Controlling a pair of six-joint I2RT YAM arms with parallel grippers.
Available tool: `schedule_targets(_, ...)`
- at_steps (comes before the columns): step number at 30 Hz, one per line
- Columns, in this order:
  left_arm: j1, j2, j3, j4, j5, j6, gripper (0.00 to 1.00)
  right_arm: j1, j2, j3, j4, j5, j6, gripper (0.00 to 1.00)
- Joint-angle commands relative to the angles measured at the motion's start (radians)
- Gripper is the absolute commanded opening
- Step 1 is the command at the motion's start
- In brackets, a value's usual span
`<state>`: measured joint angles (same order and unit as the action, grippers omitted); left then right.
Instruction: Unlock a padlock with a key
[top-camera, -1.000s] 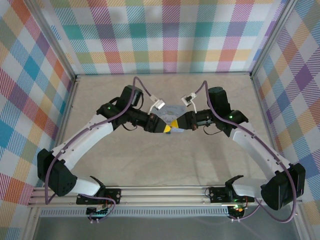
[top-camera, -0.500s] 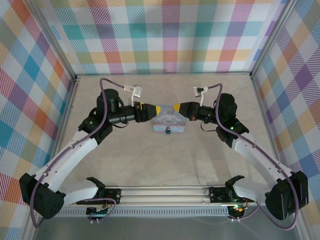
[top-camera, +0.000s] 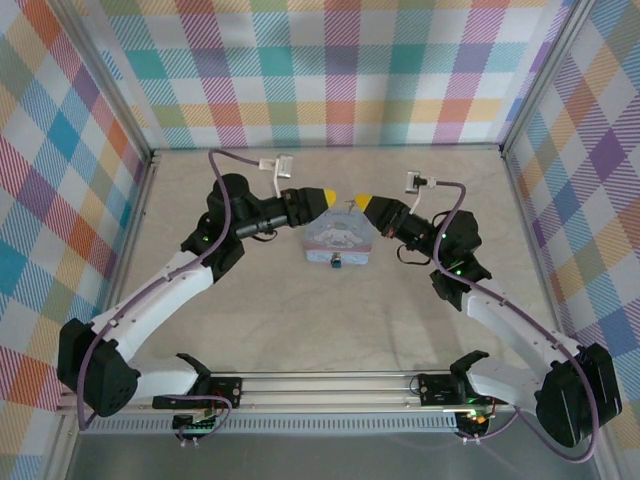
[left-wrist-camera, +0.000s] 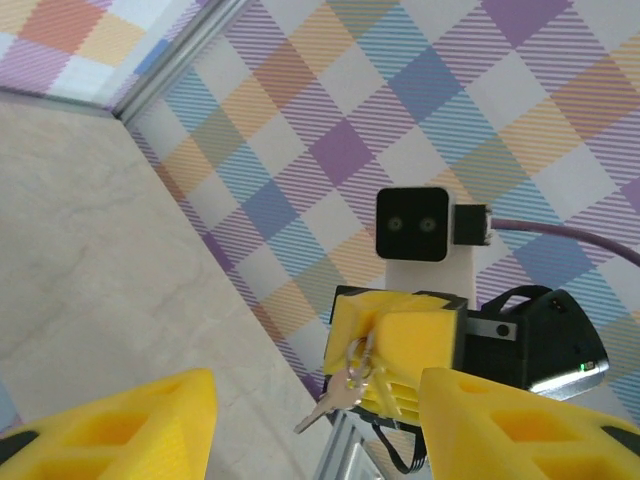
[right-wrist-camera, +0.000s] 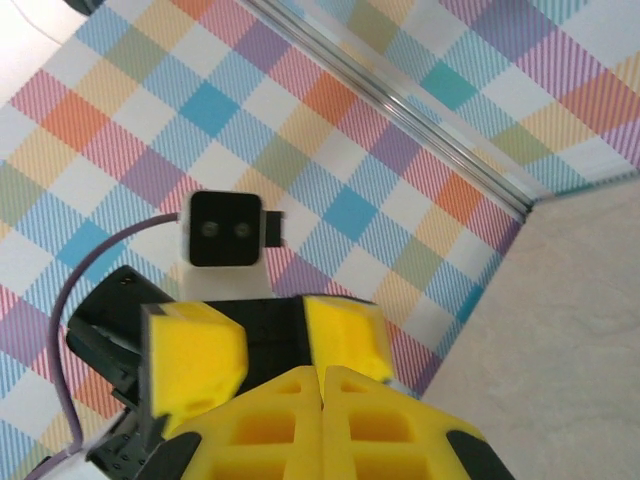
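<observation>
Surroundings: pale marbled bench (top-camera: 300, 320), boxed in by pastel plaid walls (top-camera: 330, 70).
Left tool (top-camera: 322, 196): black with yellow tips, fingers (left-wrist-camera: 130, 425) spread wide, gripping nothing.
Right tool (top-camera: 360, 203): facing the left tool, tips near but apart; yellow fingers pressed together, pinching a small silver key (left-wrist-camera: 330, 405) dangling on its ring.
Padlock (top-camera: 338, 262): tiny dark block with a bluish spot, hanging from the tin's front clasp, nearer the arm bases than the gap between both tools.
Tin (top-camera: 338, 238): pale blue, house-shaped, white cartoon character; beneath both tool tips, near edge just beside the padlock.
</observation>
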<state>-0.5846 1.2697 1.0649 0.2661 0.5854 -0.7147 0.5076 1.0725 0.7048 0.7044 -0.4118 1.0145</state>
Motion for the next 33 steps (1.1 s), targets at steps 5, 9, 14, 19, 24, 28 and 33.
schedule_targets(5,-0.032,0.025,0.06,0.112,0.022,-0.043,0.51,0.027,0.041,0.013,0.121,0.031,0.016,0.01)
schedule_targets(9,-0.033,0.028,0.061,0.117,0.026,-0.042,0.46,0.035,0.055,0.013,0.136,0.031,0.018,0.01)
schedule_targets(14,-0.038,0.043,0.063,0.131,0.045,-0.055,0.37,0.039,0.059,0.014,0.152,0.037,0.015,0.01)
schedule_targets(19,-0.041,0.047,0.063,0.124,0.047,-0.05,0.35,0.04,0.063,0.016,0.165,0.034,0.016,0.01)
schedule_targets(24,-0.044,0.048,0.06,0.124,0.053,-0.048,0.31,0.04,0.069,0.013,0.171,0.045,0.016,0.01)
schedule_targets(28,-0.044,0.051,0.063,0.123,0.053,-0.047,0.23,0.04,0.078,0.019,0.17,0.038,0.014,0.01)
schedule_targets(33,-0.046,0.059,0.064,0.124,0.054,-0.045,0.13,0.04,0.087,0.013,0.195,0.044,0.019,0.01)
